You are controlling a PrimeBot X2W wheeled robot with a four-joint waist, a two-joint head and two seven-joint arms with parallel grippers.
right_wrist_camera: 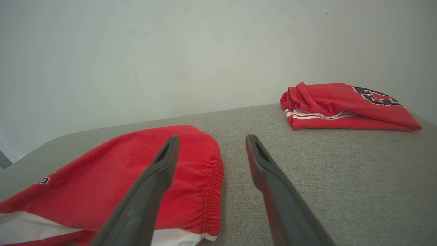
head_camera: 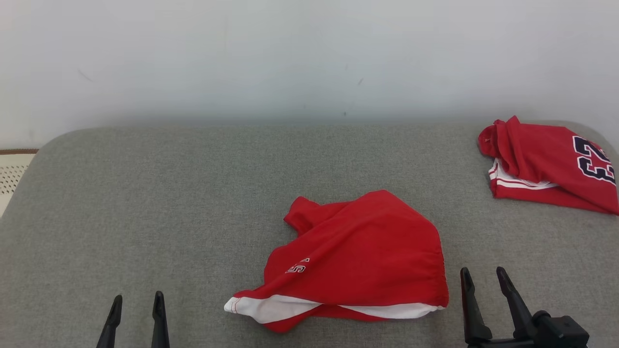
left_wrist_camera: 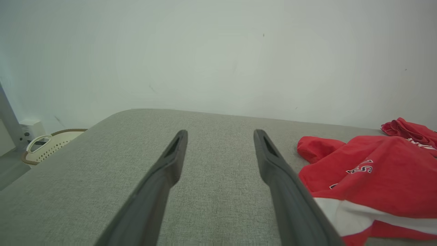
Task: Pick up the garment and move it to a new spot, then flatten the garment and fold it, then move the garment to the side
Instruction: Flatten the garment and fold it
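Just left of the right end effector (head_camera: 482, 271) lies the garment (head_camera: 358, 251), long axis side to side; the left end effector (head_camera: 138, 296) is farther off. Both gape open, empty.

i see a plain pale wall (head_camera: 309, 58), evenly and softly lit, with a few small dark marks (head_camera: 360, 81) on it. a grey fabric-covered surface (head_camera: 145, 203) with rounded corners and a woven texture runs up to it. past the surface's left edge, lower down, sits a cream perforated basket (left_wrist_camera: 51, 145) with a brown rim. just beside it, a small white box (left_wrist_camera: 32, 127) sits at the foot of the wall.
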